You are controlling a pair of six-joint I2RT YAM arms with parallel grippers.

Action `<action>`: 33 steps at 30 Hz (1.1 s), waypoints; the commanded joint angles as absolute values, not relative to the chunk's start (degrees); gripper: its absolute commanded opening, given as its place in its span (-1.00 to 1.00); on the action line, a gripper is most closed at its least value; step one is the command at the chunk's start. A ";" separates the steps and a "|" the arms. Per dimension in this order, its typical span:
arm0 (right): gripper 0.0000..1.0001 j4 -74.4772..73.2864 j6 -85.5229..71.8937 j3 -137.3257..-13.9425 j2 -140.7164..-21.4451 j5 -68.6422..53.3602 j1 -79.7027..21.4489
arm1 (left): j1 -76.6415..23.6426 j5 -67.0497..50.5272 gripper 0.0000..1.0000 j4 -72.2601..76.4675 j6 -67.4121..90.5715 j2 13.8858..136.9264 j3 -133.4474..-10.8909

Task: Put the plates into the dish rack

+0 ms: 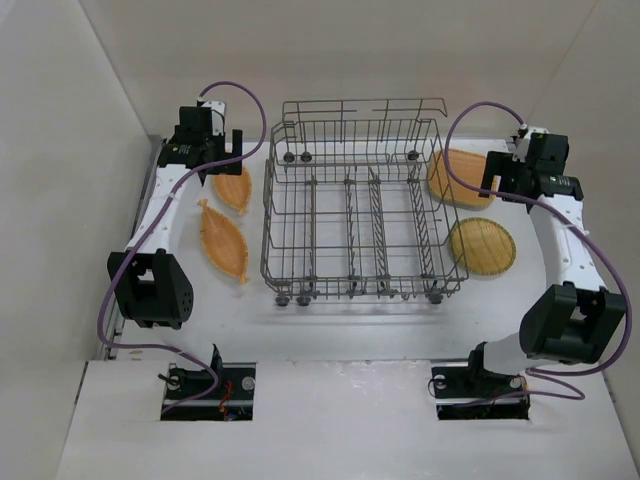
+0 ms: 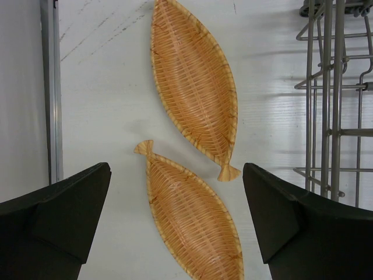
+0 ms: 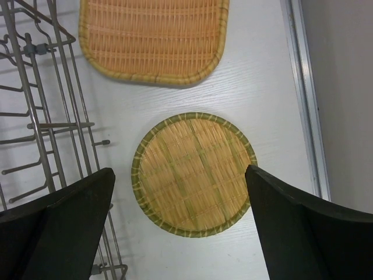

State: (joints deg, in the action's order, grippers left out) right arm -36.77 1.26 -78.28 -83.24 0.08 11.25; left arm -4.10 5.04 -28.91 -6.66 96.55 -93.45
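Observation:
The grey wire dish rack (image 1: 350, 210) stands mid-table with no plates in it. Two fish-shaped woven orange plates lie to its left, one farther (image 1: 233, 187) and one nearer (image 1: 222, 240). A rounded-square woven plate (image 1: 455, 178) and a round one (image 1: 482, 245) lie to its right. My left gripper (image 2: 176, 198) is open and empty, high above the nearer fish plate (image 2: 195, 224), with the farther one (image 2: 195, 87) beyond. My right gripper (image 3: 179, 198) is open and empty, high above the round plate (image 3: 193, 174), with the squarish plate (image 3: 152, 38) beyond.
The rack's wire side runs along the right of the left wrist view (image 2: 335, 99) and the left of the right wrist view (image 3: 41, 116). Metal table rails (image 2: 52, 87) (image 3: 306, 99) and white walls bound both outer sides.

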 commanded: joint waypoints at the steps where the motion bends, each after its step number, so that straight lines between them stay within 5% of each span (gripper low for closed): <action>1: 1.00 -32.35 0.88 -79.98 -79.72 1.14 11.65 | -4.26 5.80 1.00 -27.07 -7.29 92.64 -92.90; 18: 1.00 -17.75 16.53 -73.12 -72.15 5.71 9.10 | -4.96 8.34 1.00 -22.33 -10.37 90.79 -90.44; 33: 1.00 -33.83 -2.97 -91.48 -96.92 -29.86 23.85 | -0.66 11.07 1.00 -19.60 -11.16 91.75 -91.14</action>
